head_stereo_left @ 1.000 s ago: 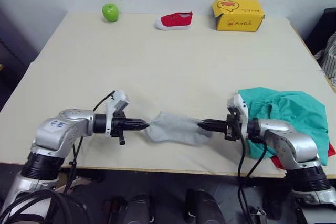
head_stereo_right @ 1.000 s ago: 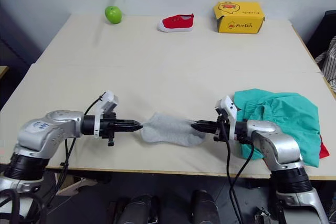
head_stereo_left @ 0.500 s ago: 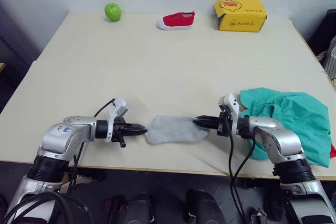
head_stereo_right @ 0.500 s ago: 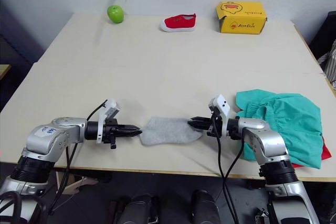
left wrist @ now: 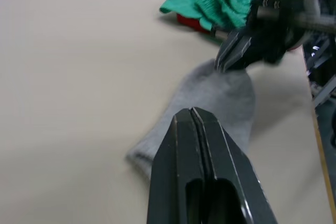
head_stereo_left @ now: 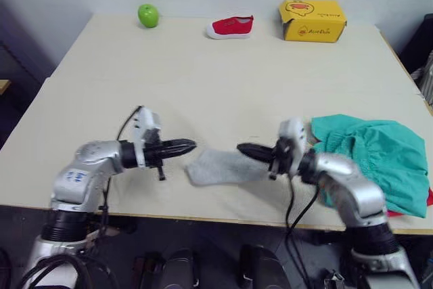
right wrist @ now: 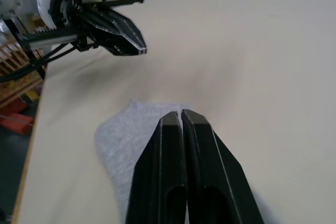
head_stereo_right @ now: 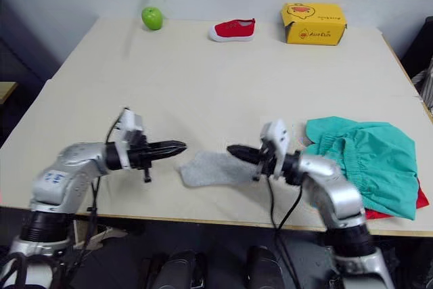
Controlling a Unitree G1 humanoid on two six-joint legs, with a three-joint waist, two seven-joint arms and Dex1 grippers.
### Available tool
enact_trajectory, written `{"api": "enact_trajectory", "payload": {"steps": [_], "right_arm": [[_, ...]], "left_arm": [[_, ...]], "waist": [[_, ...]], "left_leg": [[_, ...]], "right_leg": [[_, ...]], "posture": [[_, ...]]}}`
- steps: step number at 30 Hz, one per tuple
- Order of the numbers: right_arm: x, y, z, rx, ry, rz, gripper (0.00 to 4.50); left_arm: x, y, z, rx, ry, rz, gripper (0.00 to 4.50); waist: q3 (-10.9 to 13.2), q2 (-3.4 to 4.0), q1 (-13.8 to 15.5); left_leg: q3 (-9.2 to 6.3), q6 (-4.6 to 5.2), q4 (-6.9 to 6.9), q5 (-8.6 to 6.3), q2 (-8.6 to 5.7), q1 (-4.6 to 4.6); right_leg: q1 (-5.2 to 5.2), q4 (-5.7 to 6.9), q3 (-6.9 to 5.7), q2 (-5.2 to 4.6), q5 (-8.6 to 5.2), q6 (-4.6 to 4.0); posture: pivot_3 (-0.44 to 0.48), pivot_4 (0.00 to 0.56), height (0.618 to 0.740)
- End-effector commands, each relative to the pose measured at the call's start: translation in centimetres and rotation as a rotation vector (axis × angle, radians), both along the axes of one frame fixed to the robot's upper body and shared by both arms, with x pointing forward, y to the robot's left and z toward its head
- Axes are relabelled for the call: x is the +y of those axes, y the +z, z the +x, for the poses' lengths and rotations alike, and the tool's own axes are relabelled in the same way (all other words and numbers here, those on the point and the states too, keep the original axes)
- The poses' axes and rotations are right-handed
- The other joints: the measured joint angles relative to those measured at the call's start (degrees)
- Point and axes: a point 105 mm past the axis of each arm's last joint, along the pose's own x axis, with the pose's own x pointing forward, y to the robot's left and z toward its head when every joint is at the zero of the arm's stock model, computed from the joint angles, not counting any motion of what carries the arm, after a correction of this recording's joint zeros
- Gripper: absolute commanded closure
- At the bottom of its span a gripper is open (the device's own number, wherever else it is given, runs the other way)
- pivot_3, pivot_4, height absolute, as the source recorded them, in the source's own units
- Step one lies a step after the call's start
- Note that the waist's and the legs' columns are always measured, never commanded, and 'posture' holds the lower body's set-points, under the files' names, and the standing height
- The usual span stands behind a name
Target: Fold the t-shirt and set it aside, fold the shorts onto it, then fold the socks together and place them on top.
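I hold both arms low and level, tips facing each other. My left gripper [head_stereo_left: 191, 145] is closed and holds nothing. My right gripper [head_stereo_left: 241, 147] is closed and empty too. The socks [head_stereo_left: 223, 166] lie flat between them. The shorts [head_stereo_left: 375, 157] sit behind my right gripper.

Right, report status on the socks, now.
Both grippers, left and right, shut and empty, poised at either end of the socks. Socks flat near table front edge. Shorts on t-shirt. Nothing blocking.
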Motion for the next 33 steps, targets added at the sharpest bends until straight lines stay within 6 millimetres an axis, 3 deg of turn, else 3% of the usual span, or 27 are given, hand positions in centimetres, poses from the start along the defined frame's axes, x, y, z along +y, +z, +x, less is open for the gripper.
{"api": "enact_trajectory", "payload": {"steps": [1, 6, 10, 15, 18, 21, 23, 26, 28, 32, 33], "right_arm": [[0.0, -1.9, -0.4, -0.126, -0.044, -0.075, 4.5], [-2.6, -2.5, 1.1, -0.165, -0.244, -0.053, 4.5], [-6.9, -2.5, 1.7, -0.181, -0.389, -0.113, 4.5], [-10.3, -1.8, 1.8, -0.123, -0.536, -0.037, 4.5], [-10.7, 0.1, 0.7, 0.038, -0.563, 0.232, 4.5], [-10.0, 0.7, -0.6, 0.294, -0.543, 0.446, 3.89], [-9.1, 0.6, -1.6, 0.537, -0.508, 0.601, 3.21], [-7.8, -1.7, -3.1, 0.791, -0.491, 0.53, 2.12], [-6.9, -2.8, -3.3, 0.918, -0.524, 0.54, 1.45], [-5.9, -3.7, -3.3, 0.998, -0.563, 0.459, 0.03], [-5.5, -3.6, -3.2, 1.013, -0.561, 0.47, 0.03]], "left_arm": [[-1.2, -2.2, 0.4, -0.028, 0.003, 0.072, 4.48], [-0.7, -7.1, 1.7, 0.016, 0.119, 0.246, 4.48], [0.0, -8.5, 1.9, 0.093, 0.167, 0.282, 4.48], [-0.3, -7.5, 1.6, 0.013, 0.092, 0.251, 4.48], [-1.5, -5.2, 1.6, -0.035, 0.032, 0.147, 4.48], [-2.6, -3.5, 1.9, -0.075, -0.013, 0.094, 4.5], [-3.3, -3.1, 2.1, -0.1, -0.035, 0.108, 4.5], [-4.0, -3.2, 2.6, -0.108, -0.043, 0.121, 4.5], [-4.3, -4.4, 2.8, -0.113, -0.051, 0.173, 4.5], [-4.3, -5.5, 3.2, -0.105, -0.032, 0.201, 4.5], [-4.2, -5.8, 3.1, -0.103, -0.036, 0.212, 4.5]], "waist": [[0.0, -0.01, -0.24], [0.0, -0.01, -0.83], [-0.08, -0.08, -0.35], [-0.28, -0.07, -0.37], [-0.29, -0.06, -0.33], [-0.28, -0.06, -0.24], [-0.28, -0.07, -0.09], [-0.28, -0.07, -0.04], [-0.28, -0.08, -0.11], [-0.42, -0.29, -0.49], [-0.49, -0.38, -0.47]], "left_leg": [[0.04, 0.03, 0.01, -0.02, -0.01, 0.0], [0.2, 0.02, -0.01, -0.01, 0.07, 0.17], [0.22, 0.05, 0.01, 0.0, 0.07, 0.33], [0.25, 0.08, 0.0, -0.05, 0.13, 0.39], [0.27, 0.07, -0.02, -0.05, 0.17, 0.38], [0.25, 0.1, -0.01, -0.06, 0.17, 0.33], [0.25, 0.14, 0.0, -0.09, 0.16, 0.31], [0.1, 0.21, -0.01, -0.13, 0.14, 0.19], [0.16, 0.26, -0.01, -0.17, 0.11, 0.18], [0.39, 0.25, -0.03, -0.21, 0.17, 0.3], [0.38, 0.28, -0.03, -0.23, 0.21, 0.3]], "right_leg": [[-0.01, 0.0, 0.05, 0.0, 0.01, 0.02], [-0.02, 0.04, 0.2, 0.06, 0.02, 0.04], [0.06, -0.06, 0.31, 0.01, 0.02, 0.03], [0.06, -0.05, 0.37, 0.02, 0.02, 0.01], [0.03, -0.03, 0.39, 0.03, 0.01, -0.02], [0.0, -0.03, 0.41, 0.0, 0.02, -0.04], [0.01, -0.06, 0.42, -0.02, 0.03, -0.05], [0.03, -0.2, 0.7, -0.06, 0.04, -0.07], [0.02, -0.22, 0.76, -0.07, 0.04, -0.07], [0.01, -0.25, 0.75, 0.03, 0.05, -0.04], [0.01, -0.26, 0.76, 0.06, 0.05, -0.04]], "posture": [[0.0, 0.15, 0.74], [0.0, 0.15, 0.74], [0.0, 0.15, 0.74], [0.0, 0.15, 0.74], [0.0, 0.15, 0.74], [0.0, 0.15, 0.74], [0.0, 0.15, 0.74], [0.0, 0.15, 0.74], [0.0, 0.15, 0.74], [0.0, 0.15, 0.74], [0.0, 0.15, 0.74]]}}
